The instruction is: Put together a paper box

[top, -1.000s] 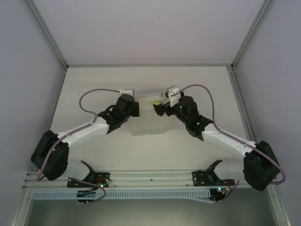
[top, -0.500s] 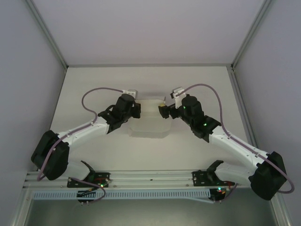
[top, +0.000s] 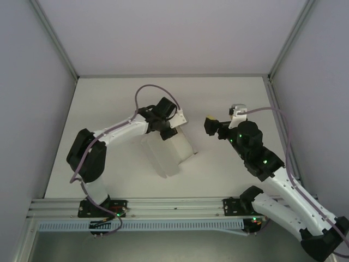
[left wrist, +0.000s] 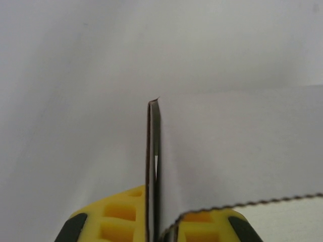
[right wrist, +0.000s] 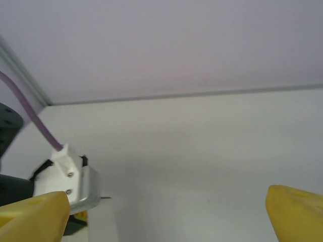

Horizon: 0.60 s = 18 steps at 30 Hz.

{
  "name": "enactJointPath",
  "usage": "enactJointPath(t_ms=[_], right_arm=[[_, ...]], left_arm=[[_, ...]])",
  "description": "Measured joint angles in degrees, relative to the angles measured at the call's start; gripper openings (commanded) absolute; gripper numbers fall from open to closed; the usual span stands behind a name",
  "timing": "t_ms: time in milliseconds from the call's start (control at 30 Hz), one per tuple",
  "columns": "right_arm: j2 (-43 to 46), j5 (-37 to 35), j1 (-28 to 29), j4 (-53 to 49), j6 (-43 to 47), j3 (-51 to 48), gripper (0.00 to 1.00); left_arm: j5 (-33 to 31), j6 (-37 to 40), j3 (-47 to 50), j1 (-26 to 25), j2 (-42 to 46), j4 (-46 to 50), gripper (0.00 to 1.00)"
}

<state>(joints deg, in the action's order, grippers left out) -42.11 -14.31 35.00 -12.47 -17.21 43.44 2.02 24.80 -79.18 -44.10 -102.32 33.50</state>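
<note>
Paper box (top: 170, 152) askew near the middle of the table (top: 103, 98), one upright card edge pinched tight in the left gripper (top: 166, 131), right gripper (top: 209, 125) spread wide, holding nothing, clear of the box toward the right edge.

paper box (top: 169, 153): plain pale white | left end effector (left wrist: 153, 223): yellow | cable (right wrist: 44, 129): purple | table (top: 109, 98): white

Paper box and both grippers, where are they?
paper box (top: 166, 154), top view, middle panel.
left gripper (left wrist: 154, 224), left wrist view, between shut fingertips.
right gripper (right wrist: 164, 214), right wrist view, between open fingertips.
</note>
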Motion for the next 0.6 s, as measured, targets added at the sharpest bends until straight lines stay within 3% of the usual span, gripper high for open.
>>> enactJointPath(t_ms=[233, 333, 367, 500, 600], right_arm=[[4.7, -3.9, -3.4, -10.5, -2.4, -1.5, 1.00], [6.7, -4.2, -4.5, -11.6, -2.8, -2.7, 1.00], [7.1, -4.3, -4.8, -11.9, -2.8, -3.0, 1.00], [7.0, -4.2, -6.0, -12.9, -3.0, -3.6, 1.00], [6.2, -3.9, -6.7, -13.2, -3.0, -3.7, 1.00]], left_arm=[[-12.2, 13.3, -14.8, -4.2, -13.2, 15.0, 0.01], [-17.4, 17.4, -16.2, -6.8, -17.8, 16.9, 0.04], [-18.6, 18.6, -16.2, -7.5, -18.9, 17.3, 0.08], [-22.0, 22.3, -18.4, -9.8, -22.8, 18.4, 0.41], [-23.3, 22.8, -21.2, -10.3, -24.7, 18.2, 0.54]])
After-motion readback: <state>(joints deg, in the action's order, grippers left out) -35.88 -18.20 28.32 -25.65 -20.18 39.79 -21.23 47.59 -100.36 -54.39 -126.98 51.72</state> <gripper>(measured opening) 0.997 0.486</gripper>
